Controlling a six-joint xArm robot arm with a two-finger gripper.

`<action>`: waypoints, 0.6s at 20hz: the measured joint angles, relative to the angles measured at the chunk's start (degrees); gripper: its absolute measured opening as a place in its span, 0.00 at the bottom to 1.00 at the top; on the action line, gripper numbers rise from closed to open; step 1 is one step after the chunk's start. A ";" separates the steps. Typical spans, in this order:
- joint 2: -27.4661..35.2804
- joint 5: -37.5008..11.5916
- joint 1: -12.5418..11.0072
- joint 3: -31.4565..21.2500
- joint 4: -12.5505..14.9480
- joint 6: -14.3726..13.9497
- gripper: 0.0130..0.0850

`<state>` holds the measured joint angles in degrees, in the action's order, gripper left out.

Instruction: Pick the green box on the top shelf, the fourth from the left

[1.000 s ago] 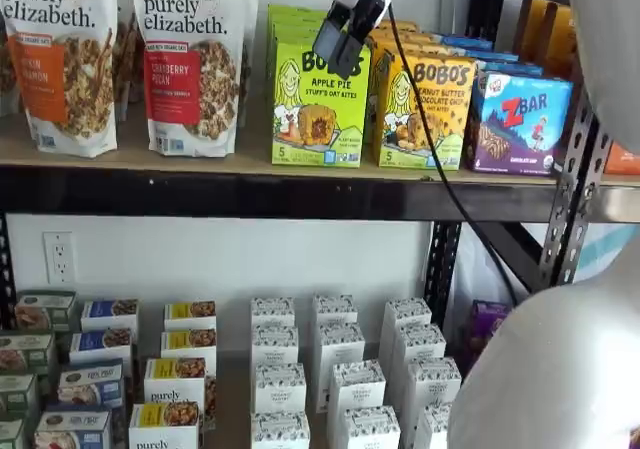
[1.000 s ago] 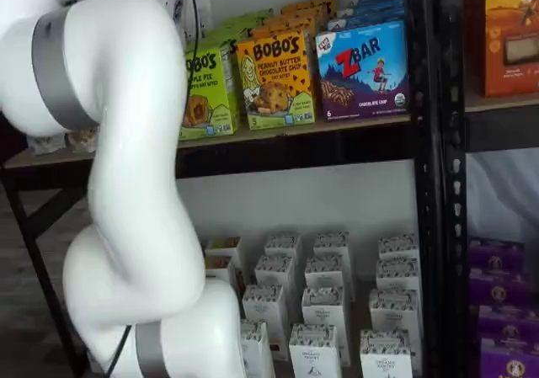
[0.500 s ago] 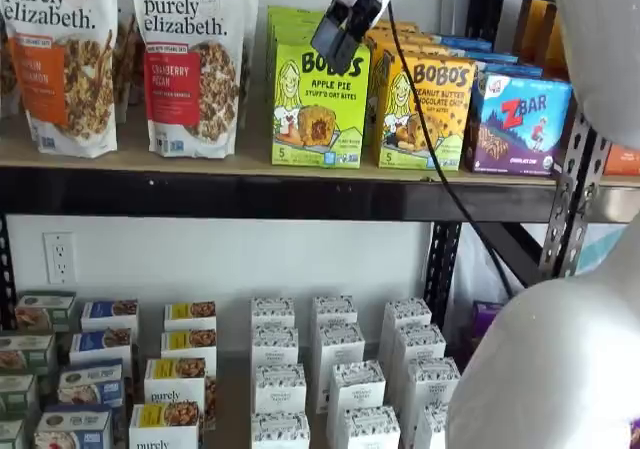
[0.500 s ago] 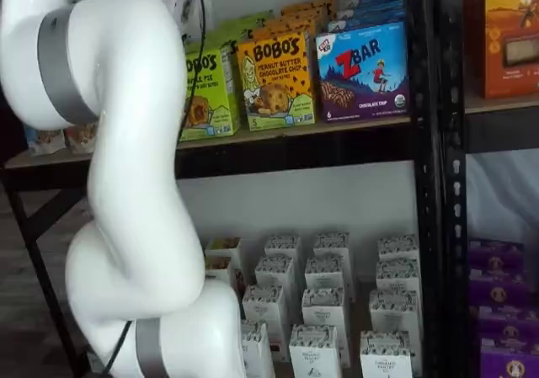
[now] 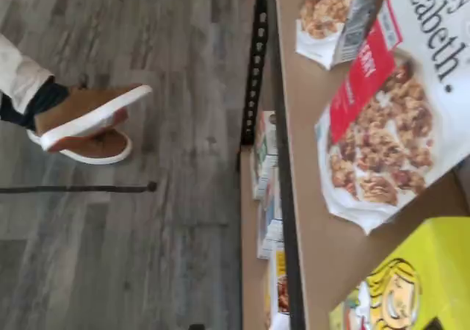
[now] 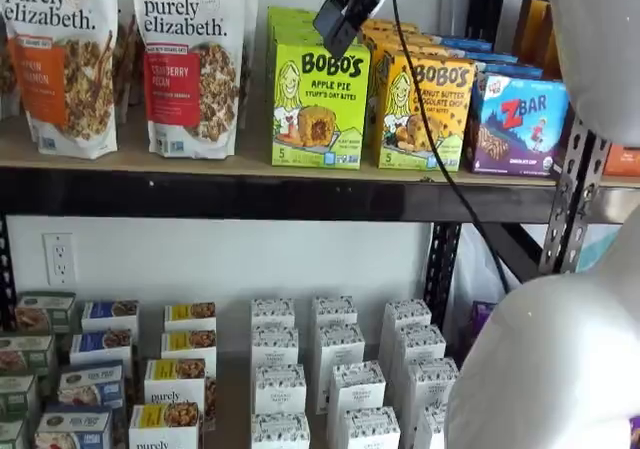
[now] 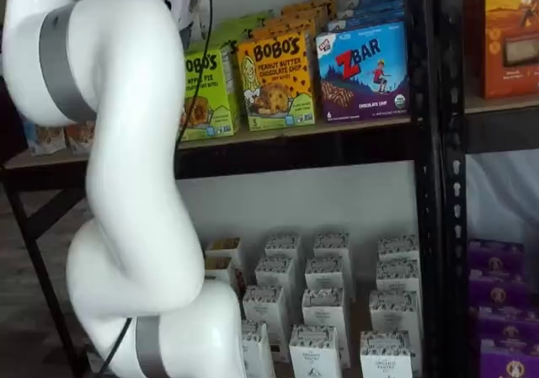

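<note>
**Gripper poised above the green box's top edge**

In a shelf view the gripper hangs in the upper centre of the frame, its black fingers seen side-on, so whether they are apart or closed cannot be told; they hold nothing. The green box stands upright just below and slightly left of the fingertips, on the top shelf, its long axis vertical and its printed face to the camera. By my reading, the coming move turns on this: the box lies below the fingers, so they must descend onto its top edge.

Its front reads "BOBO'S APPLE PIE STUFF'D OAT BITES" with a "5" in the corner. To its right stand the yellow Bobo's box, "PEANUT BUTTER CHOCOLATE CHIP", and the blue Zbar box. To its left, the granola bag reads "purely elizabeth".
</note>
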<state>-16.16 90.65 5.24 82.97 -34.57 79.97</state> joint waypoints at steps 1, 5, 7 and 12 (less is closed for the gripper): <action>0.07 -0.51 -0.08 0.07 0.02 0.07 1.00; 0.70 -2.61 -0.26 0.65 0.36 0.27 1.00; 1.02 -4.14 -0.31 0.83 1.12 0.43 1.00; 2.94 -4.37 -0.78 2.61 4.10 1.19 1.00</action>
<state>-13.22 86.28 4.45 85.58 -30.46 81.17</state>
